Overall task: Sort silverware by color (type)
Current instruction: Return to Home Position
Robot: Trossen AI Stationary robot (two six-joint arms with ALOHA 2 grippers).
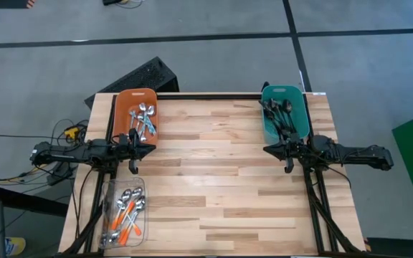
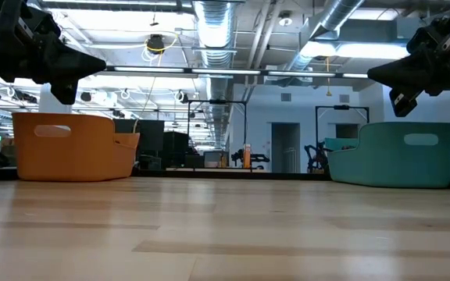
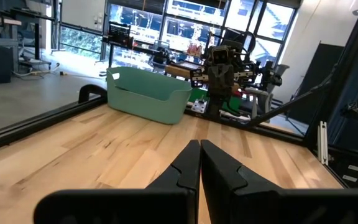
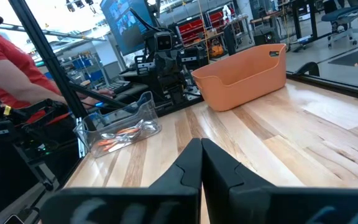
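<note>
Shiny silver spoons (image 1: 145,120) lie in the orange bin (image 1: 127,107) at the table's far left. Dark spoons (image 1: 279,115) fill the teal bin (image 1: 299,107) at the far right. A clear tray (image 1: 111,188) near the left front holds silver spoons with orange handles (image 1: 126,215), also seen as the tray (image 4: 120,127) in the right wrist view. My left gripper (image 1: 134,150) hovers shut just in front of the orange bin. My right gripper (image 1: 287,151) hovers shut in front of the teal bin. Neither touches anything.
The wide wooden middle of the table (image 1: 221,172) lies between the two arms. A black crate (image 1: 138,77) sits on the floor beyond the far left corner. A person in a red shirt (image 4: 5,56) stands beyond the table's left side.
</note>
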